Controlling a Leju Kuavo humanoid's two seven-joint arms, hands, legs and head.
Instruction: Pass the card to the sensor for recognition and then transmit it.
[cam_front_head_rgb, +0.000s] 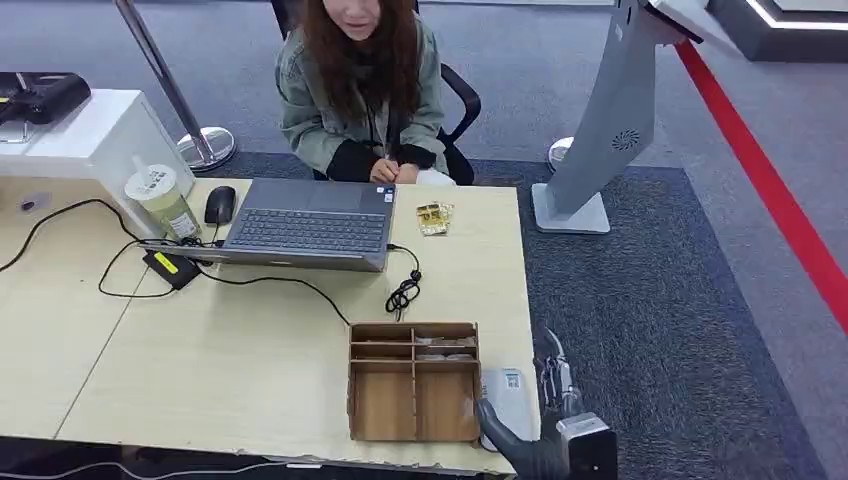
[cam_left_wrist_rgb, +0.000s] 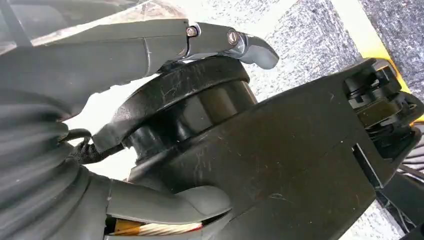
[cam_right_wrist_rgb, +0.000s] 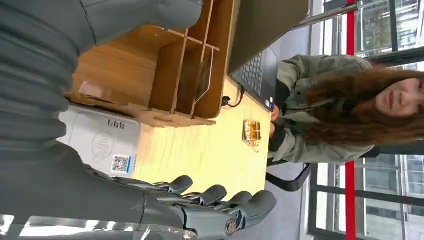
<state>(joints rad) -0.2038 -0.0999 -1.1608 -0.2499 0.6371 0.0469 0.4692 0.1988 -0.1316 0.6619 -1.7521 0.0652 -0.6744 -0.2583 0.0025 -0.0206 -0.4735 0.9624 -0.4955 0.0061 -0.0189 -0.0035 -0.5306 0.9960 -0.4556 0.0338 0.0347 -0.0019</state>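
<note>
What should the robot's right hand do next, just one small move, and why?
Probably reach into the wooden organizer for a card. The right hand hovers open at the table's near right corner, thumb over the white card sensor, holding nothing, so there's no card yet to present for recognition.

right robot hand (cam_front_head_rgb: 540, 425): fingers apart, empty | left robot hand (cam_left_wrist_rgb: 150, 75): fingers extended

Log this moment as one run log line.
right hand: open, beside card reader | wooden organizer: on table | card: not held | left hand: hanging
</note>
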